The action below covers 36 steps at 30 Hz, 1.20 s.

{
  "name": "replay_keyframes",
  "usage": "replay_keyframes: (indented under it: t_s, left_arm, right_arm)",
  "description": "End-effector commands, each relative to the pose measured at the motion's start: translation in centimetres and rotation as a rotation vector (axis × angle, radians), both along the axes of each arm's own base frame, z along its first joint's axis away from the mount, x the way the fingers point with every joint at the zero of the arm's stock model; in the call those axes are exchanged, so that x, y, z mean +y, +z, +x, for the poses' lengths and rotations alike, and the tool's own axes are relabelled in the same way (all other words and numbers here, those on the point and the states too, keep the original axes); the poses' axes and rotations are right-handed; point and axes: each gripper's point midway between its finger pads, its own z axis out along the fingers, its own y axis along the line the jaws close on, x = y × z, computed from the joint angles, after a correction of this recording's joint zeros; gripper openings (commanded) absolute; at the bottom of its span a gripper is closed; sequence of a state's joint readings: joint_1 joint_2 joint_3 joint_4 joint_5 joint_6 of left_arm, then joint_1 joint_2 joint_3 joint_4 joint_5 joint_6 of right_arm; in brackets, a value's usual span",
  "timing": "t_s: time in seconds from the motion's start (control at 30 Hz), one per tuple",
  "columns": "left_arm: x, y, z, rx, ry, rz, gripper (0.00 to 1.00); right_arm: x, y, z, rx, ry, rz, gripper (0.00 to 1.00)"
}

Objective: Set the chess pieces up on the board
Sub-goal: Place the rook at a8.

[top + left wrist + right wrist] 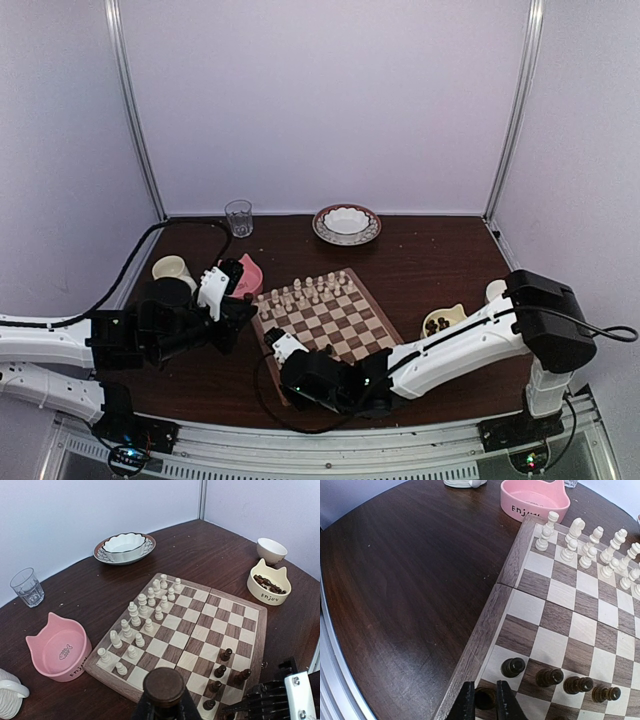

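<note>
As seen from its own wrist, left tool: clenched on a dark chessman, beside board.
Right tool: pinching a dark piece on corner square; judged to be the placing step.
Next: loosen, lift straight, sparing neighbours.
Cream bowl: more dark men inside; unseen from right wrist.
Top view: neither grip readable.

R fingers pinch a dark piece at board corner sq, 5 more dark pieces alongside.
</note>
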<state>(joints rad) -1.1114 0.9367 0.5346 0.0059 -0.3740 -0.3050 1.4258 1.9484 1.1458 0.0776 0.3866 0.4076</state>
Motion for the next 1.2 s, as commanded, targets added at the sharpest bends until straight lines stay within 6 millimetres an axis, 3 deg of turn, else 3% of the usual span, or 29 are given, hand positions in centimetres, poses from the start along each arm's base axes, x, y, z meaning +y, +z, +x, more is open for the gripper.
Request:
replay_keyframes:
  t_s: [0.0,0.67,0.87,1.17]
  left_arm:
    - [-0.15,1.16,0.15,-0.029,-0.003,-0.04,0.01]
    - [-0.38,1.02,0.15,-0.023,-0.009,-0.035,0.01]
    - [-0.3,1.01,0.19,-0.024,-0.006,-0.035,0.01]
    - [-0.33,1.11,0.12,-0.023,-0.009,-0.04,0.01]
  right_arm:
    - [-0.19,0.34,0.93,-0.021,-0.042,-0.003,0.07]
    - [-0.48,-0.41,0.99,-0.021,-0.047,-0.027,0.15]
    - [-0.36,-0.27,0.95,-0.021,-0.039,-0.028,0.21]
    - [-0.37,0.11,0.91,-0.023,-0.035,-0.026,0.22]
